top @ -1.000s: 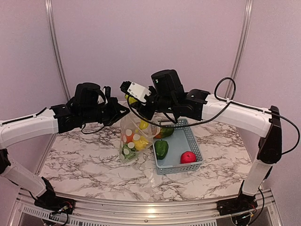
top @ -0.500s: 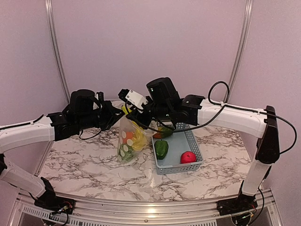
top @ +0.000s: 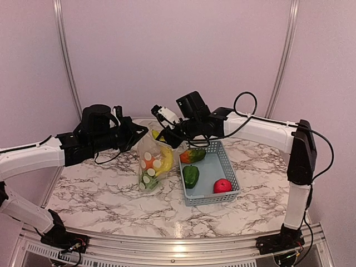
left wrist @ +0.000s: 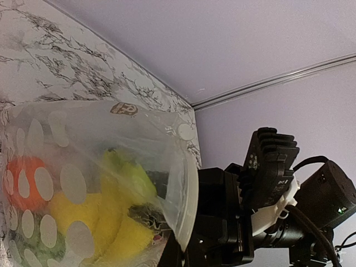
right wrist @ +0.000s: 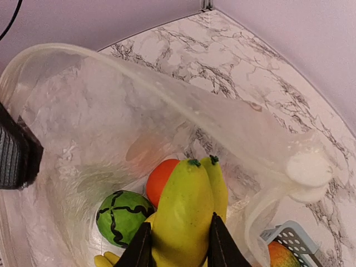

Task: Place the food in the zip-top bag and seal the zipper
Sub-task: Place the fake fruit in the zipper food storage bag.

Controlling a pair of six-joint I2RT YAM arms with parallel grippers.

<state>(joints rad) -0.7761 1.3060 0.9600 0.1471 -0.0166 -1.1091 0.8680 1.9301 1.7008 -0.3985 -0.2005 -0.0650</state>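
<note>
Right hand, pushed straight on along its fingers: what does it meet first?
The right hand grips the yellow banana, pointing down into the open zip-top bag. Going on, the banana's tip would probably press first on the orange beneath it, the dark green piece beside; depth is unclear.

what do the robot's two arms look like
The left arm and right arm are built alike: white tube-shaped links joined by bulky black joints. The left pincer and right pincer are black with two narrow fingers. A thin black cable loops above the right arm, and a small white block sits by its wrist.
</note>
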